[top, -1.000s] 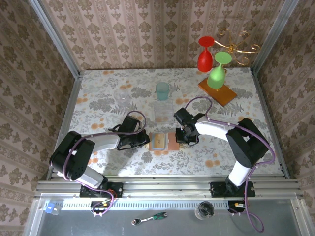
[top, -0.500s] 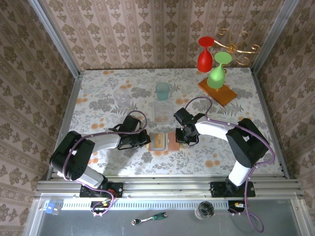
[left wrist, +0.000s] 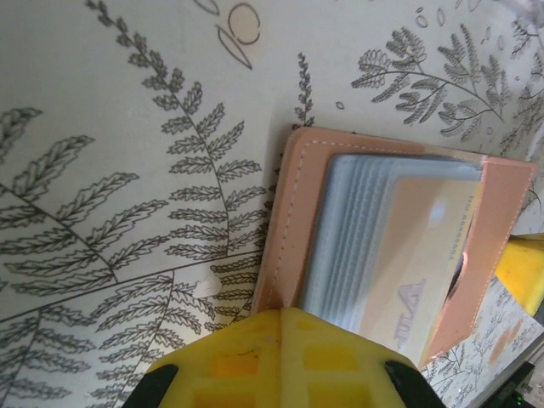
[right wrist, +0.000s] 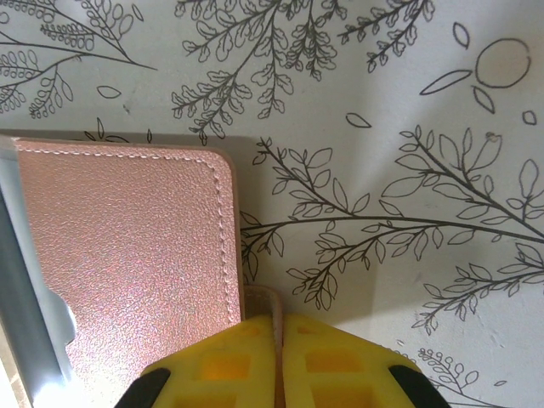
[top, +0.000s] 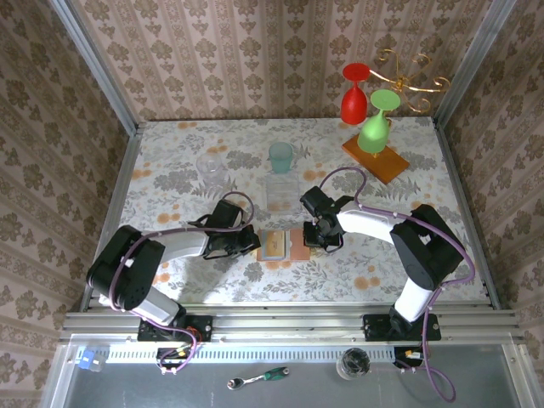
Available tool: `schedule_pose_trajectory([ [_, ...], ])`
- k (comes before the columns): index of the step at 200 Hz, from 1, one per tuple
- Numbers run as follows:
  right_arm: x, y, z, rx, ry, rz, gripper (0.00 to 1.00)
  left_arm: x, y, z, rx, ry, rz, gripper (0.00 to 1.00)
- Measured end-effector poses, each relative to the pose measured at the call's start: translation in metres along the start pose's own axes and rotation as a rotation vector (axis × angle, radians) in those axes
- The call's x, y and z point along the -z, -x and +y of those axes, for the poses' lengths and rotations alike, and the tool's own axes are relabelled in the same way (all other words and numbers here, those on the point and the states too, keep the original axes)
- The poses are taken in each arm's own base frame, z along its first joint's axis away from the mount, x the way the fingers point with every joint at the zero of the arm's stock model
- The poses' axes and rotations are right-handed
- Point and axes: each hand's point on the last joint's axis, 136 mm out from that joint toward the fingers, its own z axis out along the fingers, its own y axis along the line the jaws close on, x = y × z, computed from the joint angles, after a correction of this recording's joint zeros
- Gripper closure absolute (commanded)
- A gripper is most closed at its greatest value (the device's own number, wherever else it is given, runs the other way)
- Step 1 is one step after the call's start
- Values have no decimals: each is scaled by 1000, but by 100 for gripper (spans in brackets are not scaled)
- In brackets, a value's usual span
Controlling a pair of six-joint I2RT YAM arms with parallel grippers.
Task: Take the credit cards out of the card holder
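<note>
as card holder (top: 276, 244) lies open | left jaws closed at its edge | right jaws pinch flap

My left claw (left wrist: 280, 361) and my right claw (right wrist: 279, 365) both end in bright yellow. The card holder (left wrist: 285, 221) is pinkish-tan leather with pale stitching along its edge. Its inner pockets (left wrist: 344, 238) are grey, and the credit card (left wrist: 425, 246) on top is orange-gold. The worktop (top: 170, 170) is cream, printed with grey ferns and small orange blossoms. At the far side stand a teal cup (top: 280, 156), a red glass (top: 354, 100), a green glass (top: 375, 127), an orange-brown wooden slab (top: 391, 163) and a gold stand (top: 416, 85). The walls (top: 255, 59) are beige-brown striped damask
</note>
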Motion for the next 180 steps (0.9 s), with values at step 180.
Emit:
schedule_pose_trajectory([
  [180, 1, 3, -6, 15, -35, -15, 91, -1, 3, 3, -1, 18, 23, 100],
])
